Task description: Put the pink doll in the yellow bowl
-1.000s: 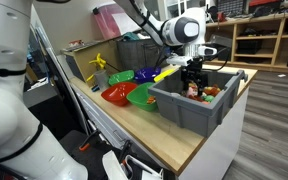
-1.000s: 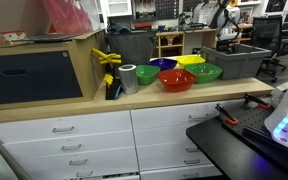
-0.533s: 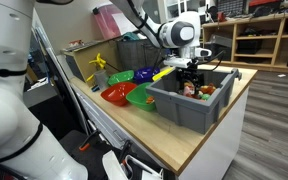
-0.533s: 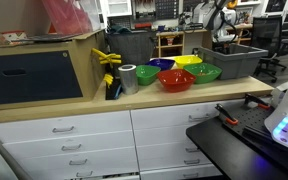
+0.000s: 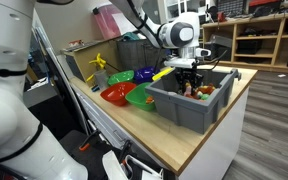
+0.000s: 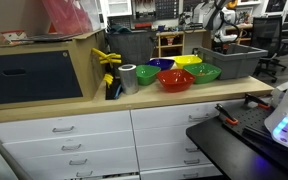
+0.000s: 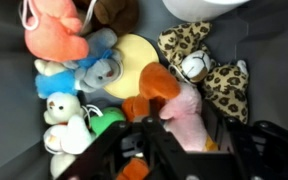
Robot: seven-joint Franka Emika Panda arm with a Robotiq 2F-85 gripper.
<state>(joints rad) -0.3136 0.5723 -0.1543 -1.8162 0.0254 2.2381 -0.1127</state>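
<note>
Wrist view: end effector (image 7: pixel 189 150), slightly lower than before, straddles pink doll (image 7: pixel 189 112); whether it grips is unclear.

Gripper (image 5: pixel 188 84) pointing straight down, jaws apart

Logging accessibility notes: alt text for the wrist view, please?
The open tool hangs over a pink doll in a grey bin crowded with soft toys, among them a leopard-print toy and a yellow toy.

Toys (image 7: pixel 134 62) hem in the pink doll (image 7: pixel 191 118); bin (image 5: pixel 187 110) open above.
</note>
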